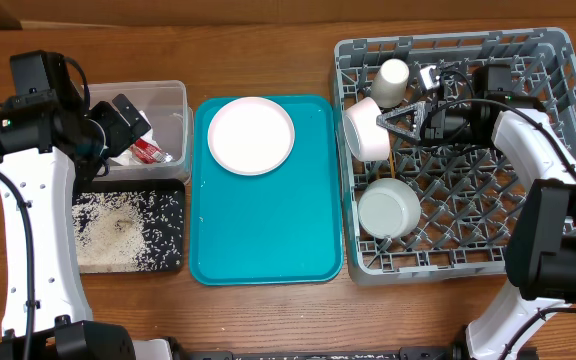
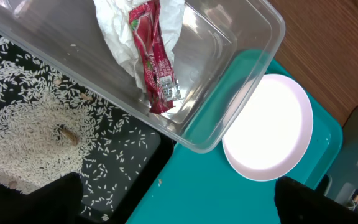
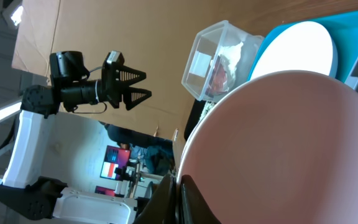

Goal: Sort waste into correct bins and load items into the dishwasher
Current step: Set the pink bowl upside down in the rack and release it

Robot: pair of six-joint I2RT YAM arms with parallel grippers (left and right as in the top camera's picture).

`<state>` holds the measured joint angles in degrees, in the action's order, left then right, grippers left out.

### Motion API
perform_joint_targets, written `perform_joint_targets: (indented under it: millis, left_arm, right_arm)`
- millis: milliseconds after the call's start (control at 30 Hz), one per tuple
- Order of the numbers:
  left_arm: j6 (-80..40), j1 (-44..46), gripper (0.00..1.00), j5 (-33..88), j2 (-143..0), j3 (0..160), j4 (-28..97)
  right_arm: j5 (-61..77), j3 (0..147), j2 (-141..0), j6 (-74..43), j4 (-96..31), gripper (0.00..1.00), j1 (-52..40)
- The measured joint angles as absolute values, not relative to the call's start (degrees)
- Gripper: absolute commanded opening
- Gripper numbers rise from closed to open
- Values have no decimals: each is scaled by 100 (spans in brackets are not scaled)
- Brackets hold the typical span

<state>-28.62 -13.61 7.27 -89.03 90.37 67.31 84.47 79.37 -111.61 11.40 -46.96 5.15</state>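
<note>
At the far-left corner of the grey dish rack (image 1: 468,215), my right jaws are clamped fully on the rim of a white bowl (image 1: 364,130), which stands tipped on its side among the pegs. A small white cup (image 1: 391,82) lies just beyond it, and the second bowl (image 1: 388,208) sits toward the near side. I take the step in hand to be seating this bowl. I would ease it down until its rim catches between the pegs and check that it leans steadily. Then I would open and lift straight out, so the fingers neither drag it nor nudge the cup.

My left jaws are spread wide and hold nothing, hovering over the clear tub (image 1: 180,95) at the far left. The napkin (image 2: 114,25) and sauce packet (image 2: 154,62) lie in that tub. Rice (image 1: 118,230) covers the black tray (image 1: 180,230). The white plate (image 1: 251,135) waits on the teal tray (image 1: 268,220) in the middle of the bench.
</note>
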Motion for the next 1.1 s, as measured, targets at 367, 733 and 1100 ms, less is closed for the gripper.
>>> perform_joint_targets:
  millis: [367,733,1100]
  left_arm:
    - [-2862,-1361,100,727,-8903,9037,6733]
    - [-2862,-1361,100,727,-8903,9037,6733]
    - [-2862,-1361,100,727,-8903,9037,6733]
  right_arm:
    - [8287,7937,-11161,1055,-4602,4,563]
    - [7804,7911,-11161,-143,-4158,10,1035]
    - [5686,7920,-11115,-858,-4051,21,1356]
